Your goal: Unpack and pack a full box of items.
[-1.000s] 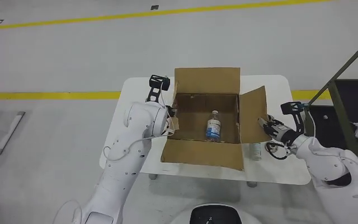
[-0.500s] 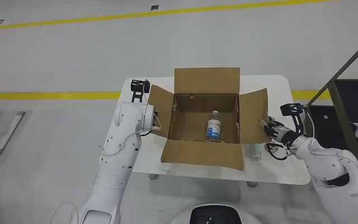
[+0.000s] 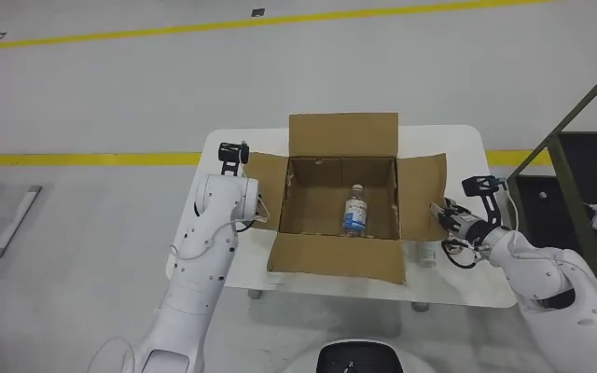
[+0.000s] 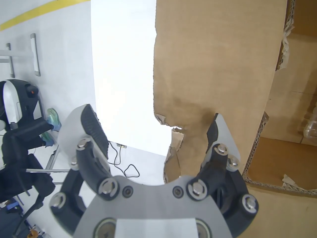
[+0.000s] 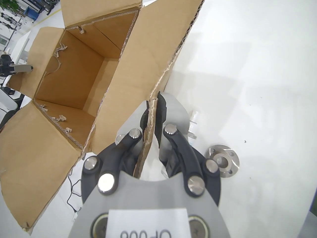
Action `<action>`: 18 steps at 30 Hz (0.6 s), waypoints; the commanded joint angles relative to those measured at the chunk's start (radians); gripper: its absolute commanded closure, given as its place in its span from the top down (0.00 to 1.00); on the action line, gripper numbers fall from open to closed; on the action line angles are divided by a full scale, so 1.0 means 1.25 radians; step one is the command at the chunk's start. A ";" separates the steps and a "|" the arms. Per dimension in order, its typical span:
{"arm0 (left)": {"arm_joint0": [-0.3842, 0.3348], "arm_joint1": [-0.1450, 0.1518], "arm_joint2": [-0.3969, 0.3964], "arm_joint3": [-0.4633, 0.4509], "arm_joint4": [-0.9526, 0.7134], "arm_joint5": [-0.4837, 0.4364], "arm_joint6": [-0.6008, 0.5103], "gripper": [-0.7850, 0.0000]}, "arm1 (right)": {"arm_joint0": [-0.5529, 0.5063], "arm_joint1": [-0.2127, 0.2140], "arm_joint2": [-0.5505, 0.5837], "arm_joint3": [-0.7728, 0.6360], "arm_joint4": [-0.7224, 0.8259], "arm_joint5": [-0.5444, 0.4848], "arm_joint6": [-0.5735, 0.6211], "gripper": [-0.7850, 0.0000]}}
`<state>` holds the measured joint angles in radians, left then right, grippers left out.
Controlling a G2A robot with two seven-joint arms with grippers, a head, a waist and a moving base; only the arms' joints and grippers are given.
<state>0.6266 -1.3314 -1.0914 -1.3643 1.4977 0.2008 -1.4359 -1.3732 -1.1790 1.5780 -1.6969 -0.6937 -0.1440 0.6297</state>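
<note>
**Cardboard box (image 3: 340, 140) open on table (image 3: 457, 149); one flap gripped**

Right gripper (image 5: 151, 111): clenched on the torn outer edge of the right flap (image 5: 153, 50). The cardboard runs between both pads, and the flap slopes up and away from the box at an angle.

Left gripper (image 4: 151, 112): released, fingers spread wide. One finger lies over the left flap (image 4: 210, 50), the other over the table's edge, with the flap's ragged edge between them. No grip on the cardboard.

Box: upright at the middle of the table, all four flaps folded outward. Paper scraps cling to the inner rim.

Contents: one bottle (image 3: 355, 209) lying on the box floor, roughly central, cap toward the far wall.

Outside the box: a second bottle (image 3: 426, 252) lies on the table just beside the right wall, below the right gripper. A metal flange (image 5: 224, 161) lies flat on the table close by, apart from the box.
</note>
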 commanded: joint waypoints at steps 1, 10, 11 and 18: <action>-0.001 -0.002 -0.003 0.000 -0.004 0.000 0.007 1.00 | 0.000 0.001 0.001 0.000 0.000 0.002 0.000 0.24; 0.003 -0.007 -0.023 -0.075 -0.033 -0.015 0.022 1.00 | -0.046 0.010 0.064 -0.100 -0.043 0.014 -0.061 0.67; 0.005 -0.008 -0.030 -0.088 -0.045 -0.014 0.028 1.00 | -0.057 0.011 0.079 -0.122 -0.054 0.017 -0.075 1.00; 0.027 -0.009 -0.047 -0.153 -0.058 -0.025 0.055 1.00 | -0.150 0.025 0.173 -0.233 -0.232 0.014 -0.075 1.00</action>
<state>0.6556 -1.3419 -1.1481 -1.5429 1.4303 0.1703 -1.3713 -1.5396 -1.1508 1.7776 -1.9675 -0.9201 -0.1202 0.5259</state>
